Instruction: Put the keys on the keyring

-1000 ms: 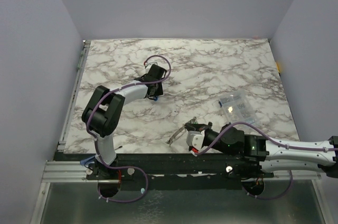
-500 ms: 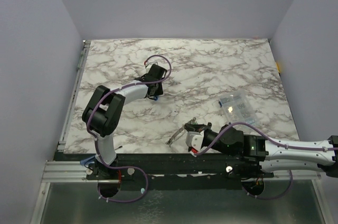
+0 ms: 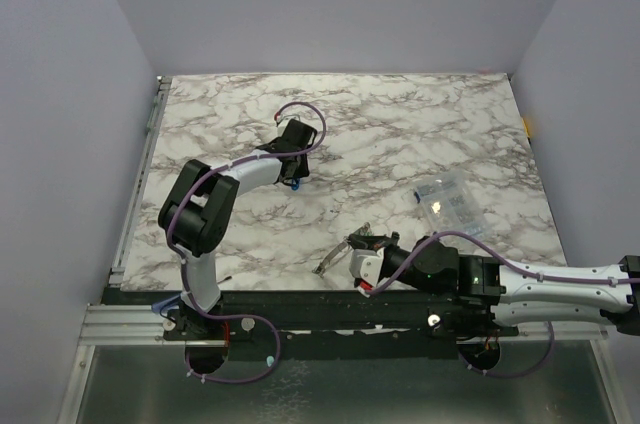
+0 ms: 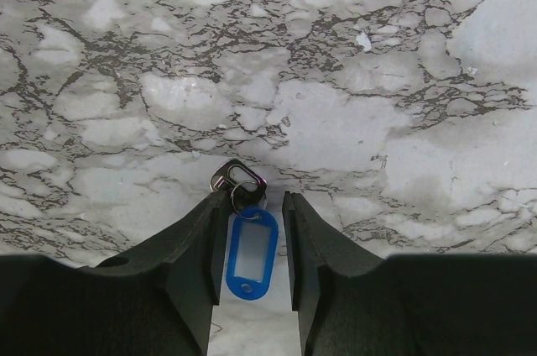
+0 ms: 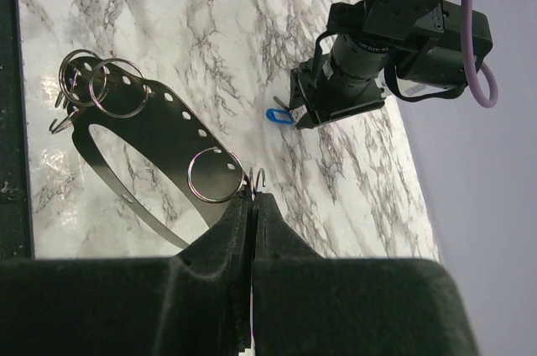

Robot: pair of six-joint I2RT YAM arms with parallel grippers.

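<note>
A blue key (image 4: pixel 250 251) lies flat on the marble with its small split ring and metal clip at the far end. My left gripper (image 4: pixel 255 201) straddles it, jaws open, with a gap along the tag's right side. In the top view this gripper (image 3: pixel 290 180) is at mid-table. The keyring (image 5: pixel 159 106), a flat dark metal hoop with holes and small rings on it, sticks out from my right gripper (image 5: pixel 253 199), which is shut on its hooked end. Seen from above, that gripper (image 3: pixel 362 246) holds the keyring (image 3: pixel 333 257) near the front edge.
A clear plastic bag (image 3: pixel 447 199) lies on the right side of the table. Grey walls close in the back and both sides. A metal rail (image 3: pixel 140 179) runs along the left edge, and a small yellow piece (image 3: pixel 528 126) sits at the right edge.
My left arm has shifted slightly over the blue key and its jaws have narrowed a little. The right arm and the keyring have not moved.
</note>
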